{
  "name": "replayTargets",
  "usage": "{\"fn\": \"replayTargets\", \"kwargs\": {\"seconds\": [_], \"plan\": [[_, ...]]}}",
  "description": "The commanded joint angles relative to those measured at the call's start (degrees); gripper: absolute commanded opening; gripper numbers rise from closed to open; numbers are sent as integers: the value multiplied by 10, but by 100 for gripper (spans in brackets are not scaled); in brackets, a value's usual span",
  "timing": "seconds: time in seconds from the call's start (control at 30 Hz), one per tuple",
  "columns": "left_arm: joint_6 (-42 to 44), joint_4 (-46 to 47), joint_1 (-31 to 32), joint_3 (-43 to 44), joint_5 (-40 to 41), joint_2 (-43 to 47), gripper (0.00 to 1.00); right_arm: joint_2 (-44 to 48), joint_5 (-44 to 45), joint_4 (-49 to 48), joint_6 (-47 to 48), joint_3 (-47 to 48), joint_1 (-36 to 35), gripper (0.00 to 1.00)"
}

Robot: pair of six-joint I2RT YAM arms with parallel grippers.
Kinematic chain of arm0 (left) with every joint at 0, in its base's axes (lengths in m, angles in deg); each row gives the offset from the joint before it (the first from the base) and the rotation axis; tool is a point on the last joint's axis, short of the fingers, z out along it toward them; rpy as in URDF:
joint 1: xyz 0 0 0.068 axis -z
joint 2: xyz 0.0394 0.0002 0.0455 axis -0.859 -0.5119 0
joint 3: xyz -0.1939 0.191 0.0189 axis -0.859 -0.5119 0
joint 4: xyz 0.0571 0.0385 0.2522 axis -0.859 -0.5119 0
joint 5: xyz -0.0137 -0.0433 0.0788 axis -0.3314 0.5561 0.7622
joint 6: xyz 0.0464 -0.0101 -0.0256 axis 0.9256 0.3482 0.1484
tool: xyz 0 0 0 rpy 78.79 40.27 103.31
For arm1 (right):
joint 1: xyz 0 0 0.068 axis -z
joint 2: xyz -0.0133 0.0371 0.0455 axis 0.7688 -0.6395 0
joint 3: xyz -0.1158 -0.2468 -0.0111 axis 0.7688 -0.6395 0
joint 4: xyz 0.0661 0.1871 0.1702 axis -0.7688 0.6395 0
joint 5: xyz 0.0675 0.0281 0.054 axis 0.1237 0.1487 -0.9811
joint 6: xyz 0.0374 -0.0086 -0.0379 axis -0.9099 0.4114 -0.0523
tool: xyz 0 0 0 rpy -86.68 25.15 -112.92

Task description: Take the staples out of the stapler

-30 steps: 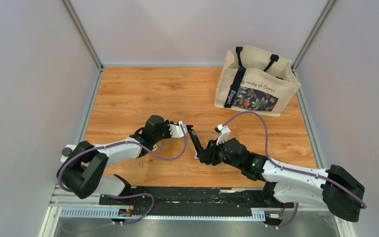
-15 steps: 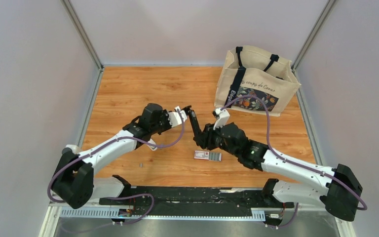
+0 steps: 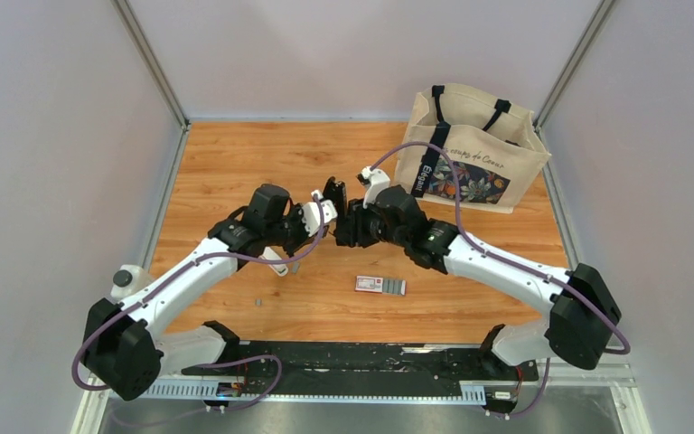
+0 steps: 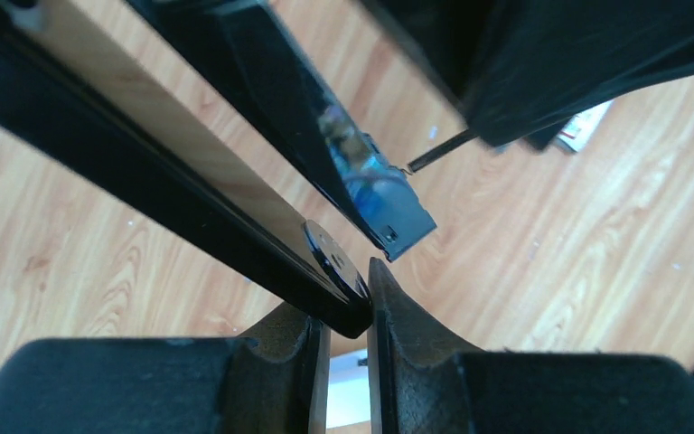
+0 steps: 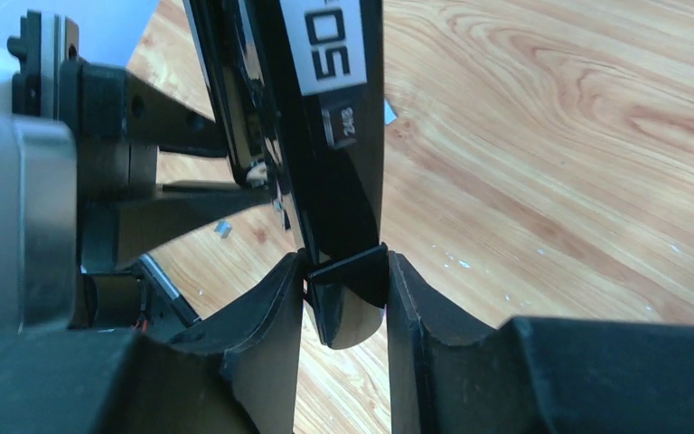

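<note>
From above, the left arm (image 3: 190,271) and right arm (image 3: 497,267) are meeting over the middle of the tabletop (image 3: 235,163), and the black stapler (image 3: 334,192) is hanging between them, off the wood. Only this view is giving the surroundings: a tote bag (image 3: 470,149) standing at the far right; a small labelled box (image 3: 380,285) lying flat on the near side of the stapler; and the staples (image 3: 259,300), a tiny grey bit, lying on the wood well left of that box, apart from both arms.

It is not showing the grips themselves; the wrist cameras are filling that in. The left wrist is looking along two splayed black parts of the stapler; the left jaws are clenching the end of the thinner part, nearly closed, with its round rivet (image 4: 334,258) sitting right at the fingers (image 4: 280,357); the other part is ending in a shiny bluish tip (image 4: 375,185) just beyond, untouched.

The right wrist is showing the other end; the right jaws are standing a little wider and grasping a black end piece of the stapler, with a white printed label (image 5: 330,45) running up the body above. Whether any staples are sitting inside the stapler, no view is telling.
</note>
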Motion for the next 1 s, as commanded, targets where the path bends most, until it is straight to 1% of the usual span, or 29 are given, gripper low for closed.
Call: {"fn": "replayTargets", "kwargs": {"seconds": [0.0, 0.13, 0.17, 0.2, 0.23, 0.27, 0.3, 0.33, 0.37, 0.4, 0.5, 0.77, 0.97], "plan": [[47, -179, 18, 39, -144, 30, 22, -33, 96, -73, 13, 64, 58, 0], [31, -190, 11, 46, -145, 62, 31, -66, 91, -68, 21, 91, 77, 0], [27, -189, 6, 48, -149, 69, 36, -79, 91, -66, 22, 98, 78, 0], [21, -190, -7, 50, -164, 73, 38, -85, 91, -66, 27, 112, 79, 0], [12, -195, -15, 52, -174, 77, 42, -93, 92, -46, 33, 121, 82, 0], [10, -199, -21, 59, -182, 83, 51, -108, 94, -39, 36, 129, 83, 0], [8, -205, -32, 61, -182, 86, 51, -114, 95, -34, 41, 142, 85, 0], [4, -200, -37, 57, -175, 93, 60, -119, 98, -25, 47, 148, 86, 0], [-2, -191, -44, 51, -161, 97, 83, -130, 102, -20, 56, 153, 86, 0], [-2, -172, -53, 44, -128, 99, 84, -133, 105, -16, 61, 157, 86, 0], [12, -149, -67, 25, -87, 99, 84, -149, 106, -3, 82, 167, 86, 0], [54, -130, -81, 33, -49, 47, 84, -184, 105, -6, 123, 171, 79, 0], [72, -90, -83, 39, -2, -1, 83, -209, 116, -41, 155, 186, 68, 0]]}}
